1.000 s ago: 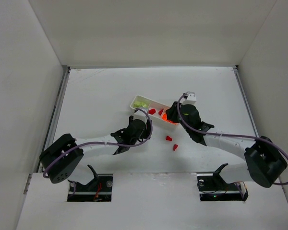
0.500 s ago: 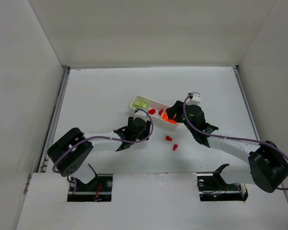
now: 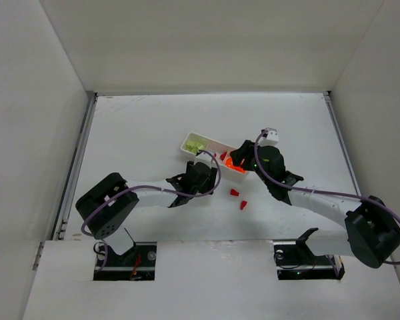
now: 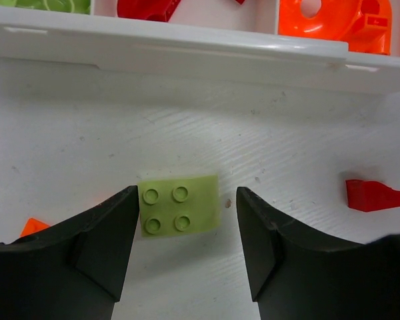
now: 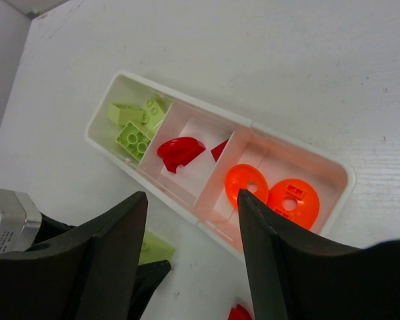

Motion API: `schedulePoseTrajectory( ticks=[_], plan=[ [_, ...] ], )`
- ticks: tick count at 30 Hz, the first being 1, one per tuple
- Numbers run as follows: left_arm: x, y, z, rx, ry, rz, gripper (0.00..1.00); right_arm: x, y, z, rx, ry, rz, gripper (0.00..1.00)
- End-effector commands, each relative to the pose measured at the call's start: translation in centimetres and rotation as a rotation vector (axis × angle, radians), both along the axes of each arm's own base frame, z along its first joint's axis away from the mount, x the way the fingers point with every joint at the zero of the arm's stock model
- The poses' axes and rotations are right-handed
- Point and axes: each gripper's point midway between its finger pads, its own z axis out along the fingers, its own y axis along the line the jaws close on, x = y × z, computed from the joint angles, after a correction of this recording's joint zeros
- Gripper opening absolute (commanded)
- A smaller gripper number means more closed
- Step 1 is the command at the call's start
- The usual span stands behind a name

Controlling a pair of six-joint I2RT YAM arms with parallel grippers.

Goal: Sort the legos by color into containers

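The white tray (image 3: pixel 189 148) has three compartments: yellow-green blocks (image 5: pixel 137 123) at the left, red pieces (image 5: pixel 180 152) in the middle, two orange round pieces (image 5: pixel 273 193) at the right. My left gripper (image 4: pixel 187 200) is open just in front of the tray wall (image 4: pixel 187 50). A yellow-green square block (image 4: pixel 180 205) lies flat on the table between its fingers, right beside the left one. It also shows in the right wrist view (image 5: pixel 153 248). My right gripper (image 5: pixel 192 197) is open and empty above the tray's front edge.
Two small red pieces (image 3: pixel 234 193) (image 3: pixel 243 205) lie on the table in front of the tray; one shows right of my left gripper (image 4: pixel 377 195). A small orange piece (image 4: pixel 33 227) peeks out by the left finger. Both grippers (image 3: pixel 210 175) (image 3: pixel 237 160) are close together.
My left gripper has moved right along the tray's front and now stands around the yellow-green block. My right gripper shifted slightly and then stayed still.
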Motion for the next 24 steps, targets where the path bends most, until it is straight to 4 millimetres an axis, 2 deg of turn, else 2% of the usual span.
schedulePoseTrajectory(
  ticks=[1, 9, 14, 19, 24],
  plan=[
    [0.1, -1.3, 1.0, -0.016, -0.025, -0.027, 0.57, 0.6, 0.3, 2.0, 0.052, -0.063, -0.003, 0.63],
    [-0.8, -2.0, -0.3, 0.002, 0.001, -0.041, 0.55, 0.8, -1.2, 2.6, 0.072, -0.078, -0.042, 0.66],
    [-1.1, -2.5, -1.0, 0.020, 0.005, -0.051, 0.55, 0.8, -1.2, 2.4, 0.074, -0.072, -0.037, 0.68],
    [-1.3, -2.1, -1.0, 0.041, -0.010, -0.048, 0.35, 0.8, -1.3, 2.5, 0.074, -0.072, -0.040, 0.68],
    [-1.3, -1.2, -0.2, 0.055, -0.029, -0.039, 0.26, 0.9, -2.1, 2.7, 0.086, -0.078, -0.061, 0.68]
  ],
)
